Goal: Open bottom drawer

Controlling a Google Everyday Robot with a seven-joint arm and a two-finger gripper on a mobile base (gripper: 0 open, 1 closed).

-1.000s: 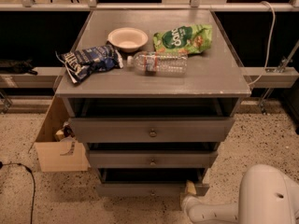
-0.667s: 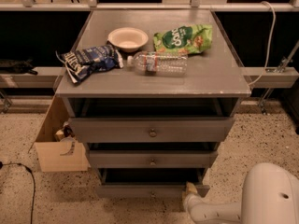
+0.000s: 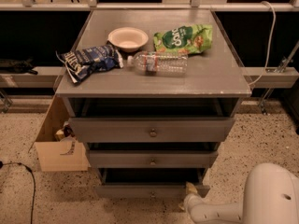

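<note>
Reaching low for the bottom drawer [image 3: 131, 191], down near the floor.
The gripper [image 3: 190, 191] is at the right end of the drawer's thin grey front, close to it, on the end of the white arm [image 3: 219, 213]. It is wide open. The drawer is the lowest of three in the grey cabinet [image 3: 215, 76]. Its small round knob [image 3: 153, 194] sits in the middle, off to one side of the gripper. I think this is the getting-hold step. Next it needs to catch the knob or the front's edge, then pull straight back.
</note>
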